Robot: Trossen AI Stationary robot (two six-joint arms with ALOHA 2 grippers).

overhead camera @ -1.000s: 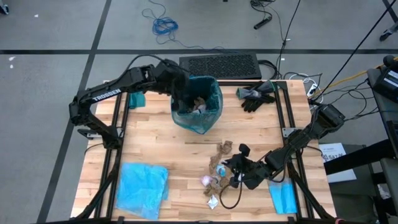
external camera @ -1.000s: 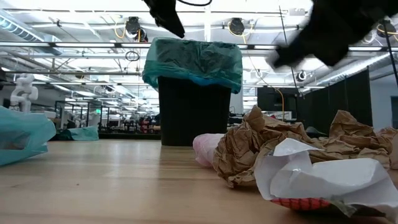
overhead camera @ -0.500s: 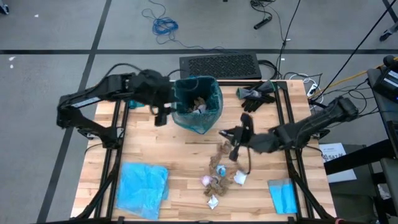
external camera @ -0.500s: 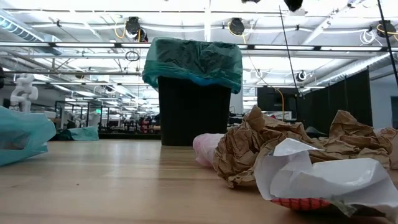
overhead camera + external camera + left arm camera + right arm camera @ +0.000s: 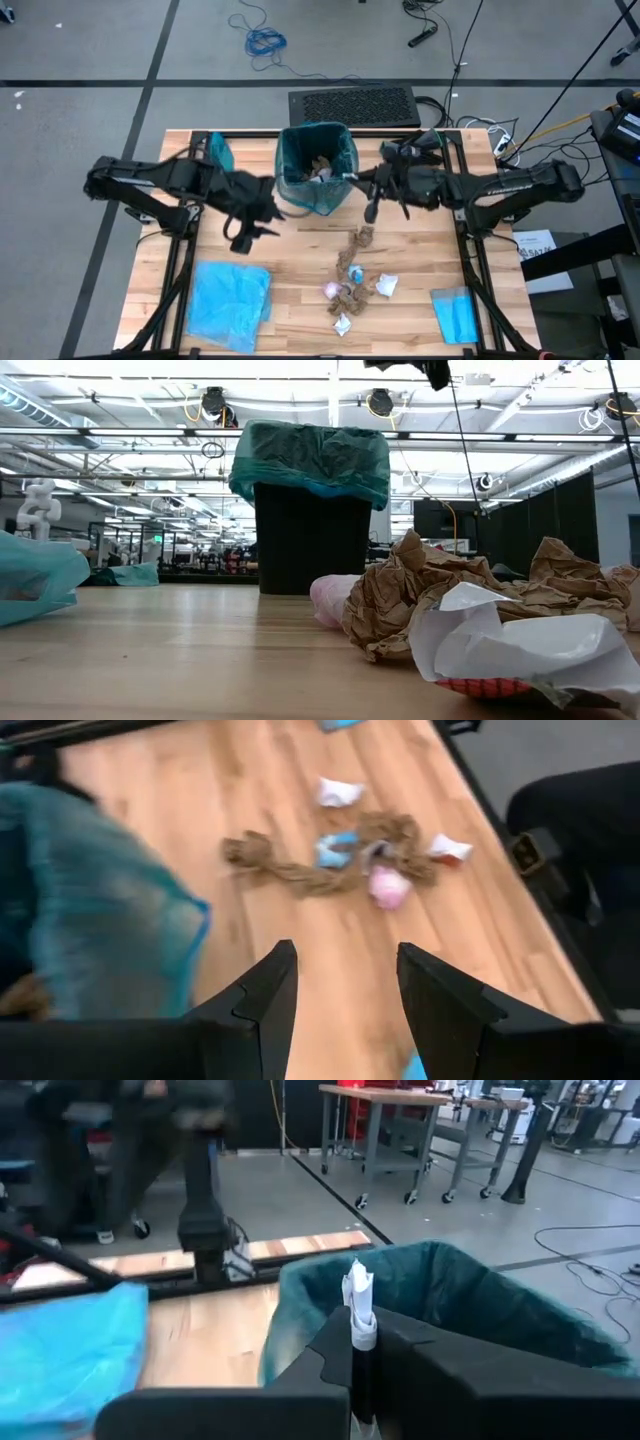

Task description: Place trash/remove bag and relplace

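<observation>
High view is showing you the bag (image 5: 316, 180), dark teal, lining the bin at upper centre of the worktop (image 5: 300, 260), its mouth facing straight up. The trash (image 5: 355, 275) is lying in a loose line running from below the bin down toward lower centre. Your right gripper (image 5: 372, 205) is hovering just right of the bin rim, clamping a thin white scrap (image 5: 357, 1295) that is standing upright between its fingers. Your left gripper (image 5: 243, 238) is hanging open, holding nothing, lower left of the bin.
</observation>
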